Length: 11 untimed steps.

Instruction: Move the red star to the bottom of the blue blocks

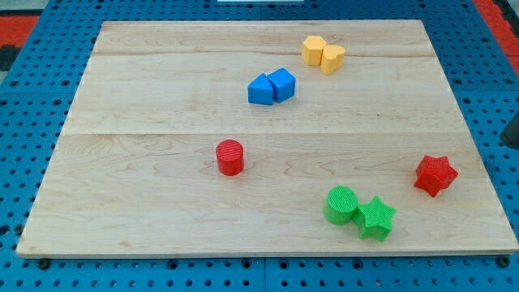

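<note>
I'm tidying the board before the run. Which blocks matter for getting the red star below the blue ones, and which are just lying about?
Belong to the job:
red star
blue blocks

Lying about:
red cylinder
green cylinder
green star
yellow blocks

My tip shows in part at the right edge.

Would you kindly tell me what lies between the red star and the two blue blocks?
Only bare board in the camera view: nothing sits between the red star and the blue blocks.

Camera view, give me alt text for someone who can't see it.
A red star sits near the wooden board's right edge, far from two touching blue blocks at upper centre. My tip is partly visible at the picture's right edge.
</note>
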Each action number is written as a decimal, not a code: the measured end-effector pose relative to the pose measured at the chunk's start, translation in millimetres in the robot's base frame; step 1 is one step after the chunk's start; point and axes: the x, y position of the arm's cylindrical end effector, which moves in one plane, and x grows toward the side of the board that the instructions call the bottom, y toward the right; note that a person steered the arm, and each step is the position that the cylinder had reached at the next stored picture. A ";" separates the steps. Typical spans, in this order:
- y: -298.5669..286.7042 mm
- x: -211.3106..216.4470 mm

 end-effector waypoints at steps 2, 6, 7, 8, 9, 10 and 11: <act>-40.9 69.9; -209.6 -21.7; -151.9 -9.4; -202.7 4.2; -256.0 2.5; -238.4 -39.7; -253.8 -50.1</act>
